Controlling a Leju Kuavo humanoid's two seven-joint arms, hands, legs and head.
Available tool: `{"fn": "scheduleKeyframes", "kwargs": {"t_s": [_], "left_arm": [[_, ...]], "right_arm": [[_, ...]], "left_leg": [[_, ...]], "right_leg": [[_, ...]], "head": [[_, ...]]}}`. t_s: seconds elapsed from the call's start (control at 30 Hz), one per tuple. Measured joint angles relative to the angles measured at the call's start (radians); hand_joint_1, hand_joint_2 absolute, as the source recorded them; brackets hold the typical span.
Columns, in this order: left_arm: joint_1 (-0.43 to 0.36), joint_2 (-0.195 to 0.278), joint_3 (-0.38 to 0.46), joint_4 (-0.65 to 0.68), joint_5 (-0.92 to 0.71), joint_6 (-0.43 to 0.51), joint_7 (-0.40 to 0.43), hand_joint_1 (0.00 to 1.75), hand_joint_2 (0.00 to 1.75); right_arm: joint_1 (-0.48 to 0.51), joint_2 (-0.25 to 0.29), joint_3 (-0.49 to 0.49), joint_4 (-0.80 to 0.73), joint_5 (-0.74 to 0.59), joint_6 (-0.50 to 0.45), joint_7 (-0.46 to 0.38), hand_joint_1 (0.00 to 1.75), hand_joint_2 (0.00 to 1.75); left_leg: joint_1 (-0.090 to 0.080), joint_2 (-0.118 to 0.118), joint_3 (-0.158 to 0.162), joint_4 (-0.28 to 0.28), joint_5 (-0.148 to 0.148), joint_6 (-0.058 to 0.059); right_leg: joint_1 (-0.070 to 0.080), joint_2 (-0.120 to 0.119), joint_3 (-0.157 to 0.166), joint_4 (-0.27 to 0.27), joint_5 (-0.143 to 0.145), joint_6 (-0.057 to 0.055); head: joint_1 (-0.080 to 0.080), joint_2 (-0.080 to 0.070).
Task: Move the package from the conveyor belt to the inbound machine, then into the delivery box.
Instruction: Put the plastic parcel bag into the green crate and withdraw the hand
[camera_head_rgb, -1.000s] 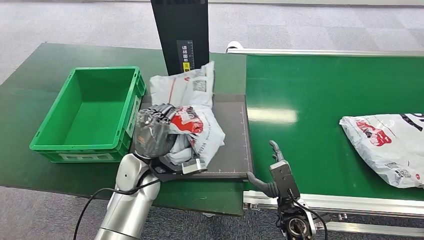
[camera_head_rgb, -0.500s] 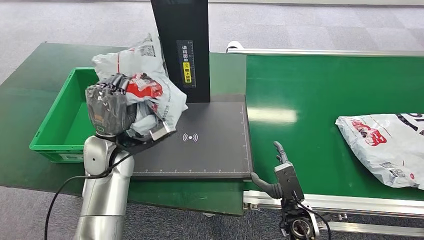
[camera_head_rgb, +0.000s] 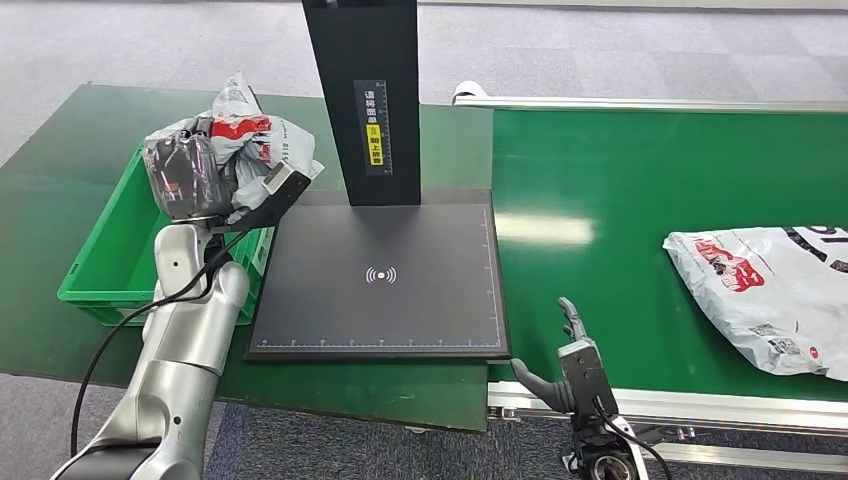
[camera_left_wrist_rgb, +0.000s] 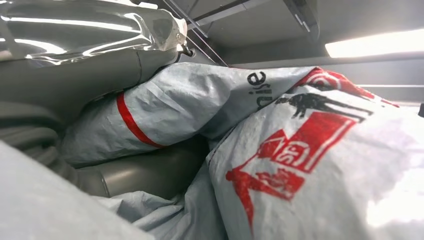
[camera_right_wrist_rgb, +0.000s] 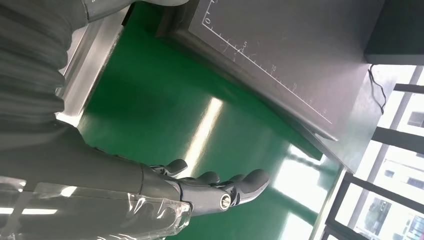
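Right hand (camera_head_rgb: 572, 352) sits low at the near edge of the conveyor belt (camera_head_rgb: 640, 190), fingers spread, holding nothing. Left hand (camera_head_rgb: 185, 178) grips one crumpled package (camera_head_rgb: 248, 142), raised above the green box (camera_head_rgb: 95, 275), at its right wall, just left of the scanner pad (camera_head_rgb: 380, 275). Box lies directly below and left; left hand nearer. Package too bunched for a long axis. Second package (camera_head_rgb: 770, 290) lies on the belt, far right. Two packages, one box.

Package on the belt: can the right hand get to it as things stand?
Probably yes. The right hand is open at the belt's near edge, and bare green conveyor belt lies between it and the package; nothing blocks the way.
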Motion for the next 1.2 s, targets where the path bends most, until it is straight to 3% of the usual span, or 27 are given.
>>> {"fn": "scheduleKeyframes", "kwargs": {"t_s": [0.33, 0.53, 0.63, 0.67, 0.77, 0.8, 0.97, 1.2], "left_arm": [[-0.017, 0.016, 0.0, 0.051, 0.004, 0.0, 0.011, 1.75, 1.75], [-0.087, 0.041, 0.01, 0.224, 0.063, -0.009, 0.14, 1.75, 1.75], [-0.112, 0.065, 0.017, 0.319, 0.062, -0.064, 0.229, 1.7, 1.75], [-0.117, 0.073, 0.019, 0.344, 0.059, -0.093, 0.255, 1.53, 1.75], [-0.12, 0.095, 0.024, 0.393, 0.048, -0.165, 0.314, 0.58, 1.75], [-0.12, 0.101, 0.026, 0.404, 0.046, -0.178, 0.327, 0.41, 1.75], [-0.118, 0.132, 0.042, 0.432, 0.052, -0.188, 0.343, 0.01, 1.75], [-0.113, 0.157, 0.058, 0.435, 0.044, -0.161, 0.346, 0.0, 1.75]], "right_arm": [[0.005, -0.004, 0.0, -0.003, 0.0, 0.0, 0.0, 0.0, 1.75], [0.013, -0.004, 0.0, -0.017, -0.006, -0.001, 0.008, 0.0, 1.75], [0.014, -0.005, 0.0, -0.022, -0.004, 0.007, 0.02, 0.0, 1.75], [0.014, -0.005, 0.0, -0.022, -0.002, 0.013, 0.023, 0.0, 1.75], [0.007, -0.004, 0.0, -0.021, 0.007, 0.028, 0.03, 0.0, 1.75], [0.002, -0.003, 0.001, -0.02, 0.01, 0.032, 0.032, 0.0, 1.75], [-0.015, 0.007, 0.003, -0.016, 0.024, 0.044, 0.037, 0.0, 1.75], [-0.024, 0.016, 0.003, -0.016, 0.035, 0.053, 0.043, 0.0, 1.75]], "left_leg": [[0.0, 0.0, 0.0, 0.0, 0.0, 0.0], [0.0, 0.001, 0.0, 0.0, 0.0, 0.0], [0.0, 0.001, 0.0, 0.0, 0.0, 0.0], [0.0, 0.001, 0.0, 0.0, 0.0, 0.0], [0.0, 0.001, 0.0, 0.0, 0.0, 0.0], [0.0, 0.001, 0.0, 0.0, 0.0, 0.0], [0.0, 0.001, 0.0, 0.0, 0.0, 0.0], [0.0, 0.0, 0.0, 0.0, 0.0, 0.0]], "right_leg": [[0.0, 0.0, 0.0, 0.0, 0.0, 0.0], [0.0, 0.001, 0.0, 0.0, 0.0, 0.0], [0.0, 0.001, 0.0, 0.0, 0.0, 0.0], [0.0, 0.001, 0.0, 0.0, 0.0, 0.0], [0.0, 0.001, 0.0, 0.0, 0.0, 0.0], [0.0, 0.001, 0.0, 0.0, 0.0, 0.0], [0.0, 0.001, 0.0, 0.0, 0.0, 0.0], [0.0, 0.001, 0.001, 0.0, 0.0, 0.0]], "head": [[0.0, 0.0], [0.0, 0.0], [0.0, 0.0], [0.0, 0.0], [0.0, 0.0], [0.0, 0.0], [0.0, 0.0], [0.0, 0.0]]}}
